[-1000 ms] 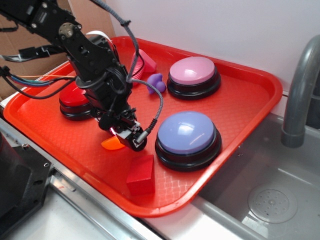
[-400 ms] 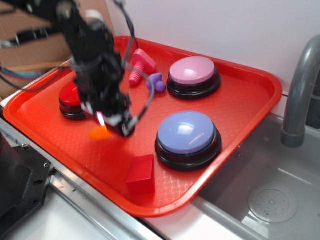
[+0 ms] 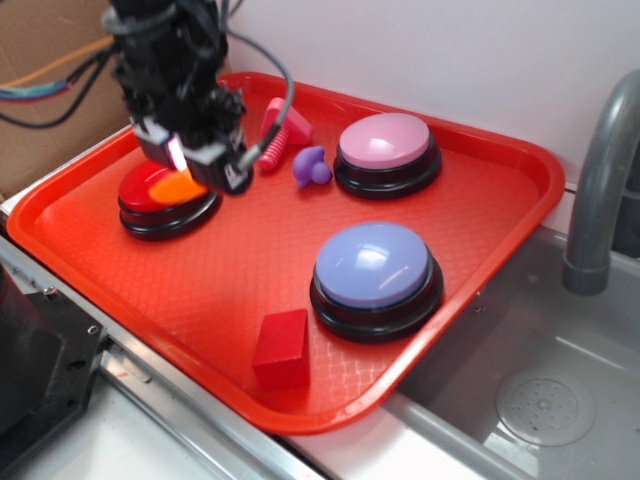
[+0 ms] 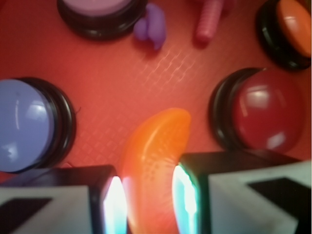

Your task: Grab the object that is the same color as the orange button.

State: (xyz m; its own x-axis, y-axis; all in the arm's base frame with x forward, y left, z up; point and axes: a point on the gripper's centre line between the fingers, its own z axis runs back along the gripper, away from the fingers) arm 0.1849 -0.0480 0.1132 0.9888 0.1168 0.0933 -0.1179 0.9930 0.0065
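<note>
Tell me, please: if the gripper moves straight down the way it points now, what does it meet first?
Probably the tray. The gripper, shut on the orange slice, hangs over bare tray between the blue and red buttons.

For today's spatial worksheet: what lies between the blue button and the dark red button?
In the wrist view, the orange slice, clamped in the end effector, sits between the blue button and dark red button.

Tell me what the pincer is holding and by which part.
The pincer holds the orange slice by one end, a finger on each flat side; the other end pokes out in front.
</note>
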